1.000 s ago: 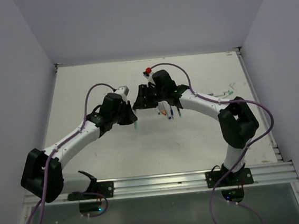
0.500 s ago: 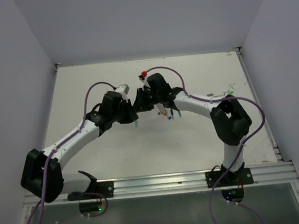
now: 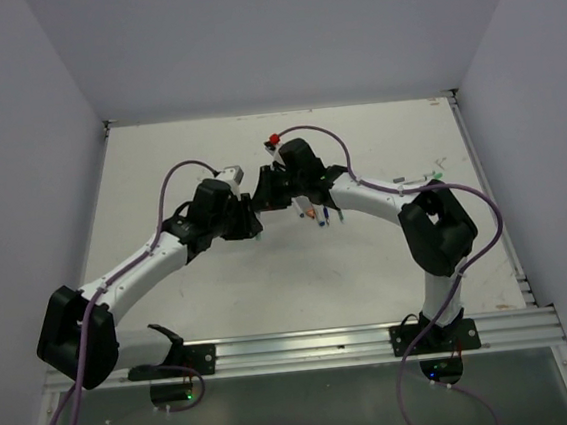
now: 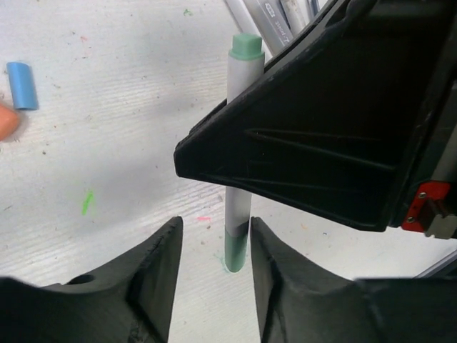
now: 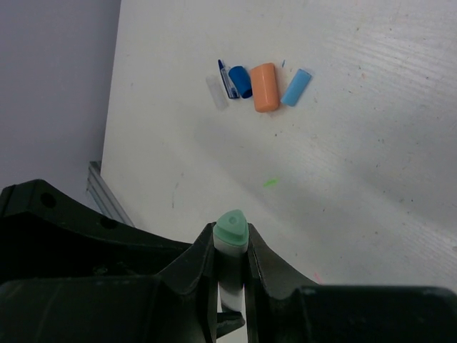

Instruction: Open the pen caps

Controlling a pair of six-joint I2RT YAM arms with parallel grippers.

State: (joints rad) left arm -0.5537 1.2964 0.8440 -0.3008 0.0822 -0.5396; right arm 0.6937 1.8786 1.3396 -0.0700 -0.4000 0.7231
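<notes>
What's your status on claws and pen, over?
Right claw shut on green-ended pen. Left claw open around its lower end. Both green ends on. Loose caps lie apart, out of the way.

This is a robotics lab test cell, not a home or a shop. A plain white surface (image 3: 158, 164) is boxed in at the far, left and right edges by bare pale walls (image 3: 276, 32) with no furniture or decoration. Along the near edge runs an aluminium rail (image 3: 306, 346), and the two white-and-black arms, the left arm (image 3: 138, 267) and the right arm (image 3: 383, 198), are bolted to it. Purple cables (image 3: 174, 173) loop in the open from the wrists to small boxes with green lights (image 3: 185, 393) below the rail. The surface is scuffed, with ink flecks (image 4: 87, 202), loose pen caps (image 5: 265, 87) and spare pens (image 3: 425, 174) near the right edge.
</notes>
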